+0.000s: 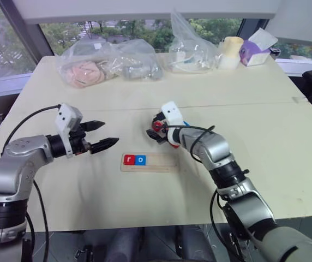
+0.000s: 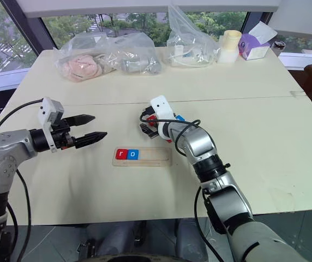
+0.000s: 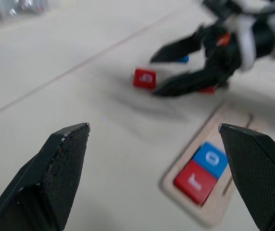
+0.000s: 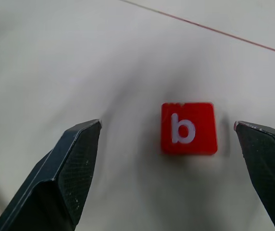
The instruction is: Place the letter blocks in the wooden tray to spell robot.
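- The tray (image 1: 150, 162) lies on the table (image 1: 265, 136) with a red r (image 1: 129, 160) and a blue o (image 1: 140, 160) seated at its left end; three places to their right are bare, so b is the next letter wanted.
- The red b (image 4: 189, 128) lies flat on the table just beyond the tray; the right gripper (image 4: 168, 166) hangs over it, jaws spread wide with the b between the tips and nothing pinched.
- To do this well, I judge: lower squarely until both tips flank the b's sides, close, then set it beside the o with the letter upright.
- The left gripper (image 1: 100, 136) hovers left of the tray, jaws spread and empty; it stands clear of the path.
- A blue tile (image 3: 181, 59) and what may be another red one sit behind the right gripper, close enough to be nudged.
- Bags (image 1: 109, 63), a cup (image 1: 232, 52) and a tissue box (image 1: 257, 50) lie far beyond the tray; no hindrance.
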Action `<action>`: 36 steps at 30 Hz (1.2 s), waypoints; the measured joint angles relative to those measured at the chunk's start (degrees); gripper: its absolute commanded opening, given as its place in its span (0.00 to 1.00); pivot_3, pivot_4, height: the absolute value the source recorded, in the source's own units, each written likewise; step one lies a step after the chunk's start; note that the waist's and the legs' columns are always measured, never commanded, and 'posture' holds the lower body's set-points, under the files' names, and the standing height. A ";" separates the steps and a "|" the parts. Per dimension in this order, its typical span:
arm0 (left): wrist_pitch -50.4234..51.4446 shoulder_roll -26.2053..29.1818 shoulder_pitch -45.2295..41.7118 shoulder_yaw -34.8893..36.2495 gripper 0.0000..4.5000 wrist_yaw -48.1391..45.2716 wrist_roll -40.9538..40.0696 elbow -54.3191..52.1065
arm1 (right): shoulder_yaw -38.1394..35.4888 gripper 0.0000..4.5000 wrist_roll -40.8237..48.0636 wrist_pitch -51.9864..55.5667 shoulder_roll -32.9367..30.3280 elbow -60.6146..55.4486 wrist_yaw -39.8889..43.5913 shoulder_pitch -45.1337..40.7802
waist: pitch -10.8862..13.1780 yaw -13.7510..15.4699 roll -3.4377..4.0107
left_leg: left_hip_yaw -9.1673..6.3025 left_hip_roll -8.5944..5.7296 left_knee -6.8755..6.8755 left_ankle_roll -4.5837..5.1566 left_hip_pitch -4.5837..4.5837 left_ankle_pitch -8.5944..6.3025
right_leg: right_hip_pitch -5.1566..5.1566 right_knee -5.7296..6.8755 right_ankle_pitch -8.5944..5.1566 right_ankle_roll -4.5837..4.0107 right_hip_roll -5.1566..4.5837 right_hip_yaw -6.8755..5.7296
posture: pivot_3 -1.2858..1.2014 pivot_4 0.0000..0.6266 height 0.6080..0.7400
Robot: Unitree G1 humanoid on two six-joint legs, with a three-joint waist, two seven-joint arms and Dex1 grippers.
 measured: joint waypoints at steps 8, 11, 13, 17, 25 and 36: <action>2.19 -0.61 4.90 2.31 1.00 6.72 -2.14 -6.08 | -2.22 0.36 -3.28 -5.43 3.80 9.83 1.26 -2.26 | -0.01 -0.08 0.02 | 0.10 0.38 -0.02 -0.06 0.04 0.03 | -0.06 0.00 0.16 -0.26 0.35 0.01 | 0.52 0.24 1.00; 1.30 -0.55 4.83 2.07 1.00 7.23 -2.01 -6.07 | -2.27 0.26 -4.38 -5.78 4.49 10.10 1.80 -2.26 | -0.01 -0.10 0.03 | 0.18 0.55 -0.03 -0.10 0.04 0.06 | -0.09 -0.01 0.22 -0.37 0.49 0.01 | 0.52 0.24 1.00; 0.92 -0.56 4.32 1.29 1.00 7.54 -2.01 -6.07 | -2.55 0.26 -5.02 -5.85 4.51 10.13 1.66 -2.37 | -0.01 -0.05 0.03 | 0.19 0.63 -0.03 -0.19 0.04 0.11 | -0.10 -0.01 0.27 -0.45 0.58 0.01 | 0.52 0.24 1.00; 0.83 -0.59 3.24 -1.32 1.00 7.66 -2.03 -6.51 | -5.30 0.26 -5.22 -4.11 3.36 6.46 0.83 -2.67 | 0.02 0.20 0.06 | 0.20 0.68 -0.05 -0.34 -0.01 0.20 | -0.14 -0.02 0.30 -0.54 0.66 0.01 | 0.52 0.24 1.00; 0.74 -3.73 -0.78 -10.40 1.00 7.75 -1.99 -9.08 | -21.75 0.26 -3.66 19.56 0.80 -30.54 -8.31 11.28 | -0.04 0.71 0.00 | 0.17 0.73 -0.20 -0.34 -0.01 0.20 | -0.12 -0.06 0.30 -0.54 0.66 0.01 | 0.52 0.24 1.00; -2.61 -5.48 -5.64 -17.75 1.00 3.54 -0.19 -2.97 | -29.28 0.26 -4.18 42.43 8.66 -58.38 -14.51 29.84 | -0.04 0.03 0.12 | 0.40 0.98 -0.17 -0.33 0.09 0.21 | -0.19 -0.05 0.26 -0.94 0.86 0.11 | 0.52 0.24 1.00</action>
